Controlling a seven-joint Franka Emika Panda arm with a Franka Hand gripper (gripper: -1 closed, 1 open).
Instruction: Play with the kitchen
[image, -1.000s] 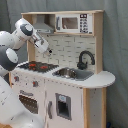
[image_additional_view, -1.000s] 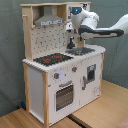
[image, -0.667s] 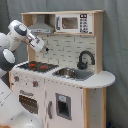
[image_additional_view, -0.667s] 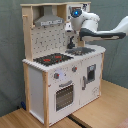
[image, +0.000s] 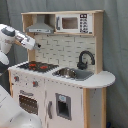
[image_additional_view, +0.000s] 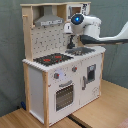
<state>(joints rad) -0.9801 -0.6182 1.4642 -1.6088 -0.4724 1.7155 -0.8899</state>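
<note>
Standing off to the side, I had the kitchen (image: 60, 75) right in front of me, sitting on a wooden bench (image_additional_view: 95, 112), white panels with a light wood frame. In the first exterior view the arm (image: 15, 37) appeared over the cooking end of it, in the second over the sink end. The claw (image: 37, 46) hung up in the air out in front of the kitchen, well away from the pegboard back (image: 62, 47). It wasn't touching the hob, and I couldn't make out contact with the back wall either. Honestly couldn't tell whether the claw was spread or pinched together, it was too small to read from where I stood.

In the first exterior view the arm came in from the first exterior view's left, with the sink (image: 70, 73) and black faucet (image: 85, 59) further along the counter, well apart from the claw. A toy microwave (image: 74, 23) sat on the top shelf next to the hood. The oven door (image_additional_view: 64, 96) was below the hob on the front, with knobs (image_additional_view: 57, 76) above it.

In the second exterior view the arm's white body with a blue light (image_additional_view: 77, 19) sat up near the top of the kitchen, over the sink side.
</note>
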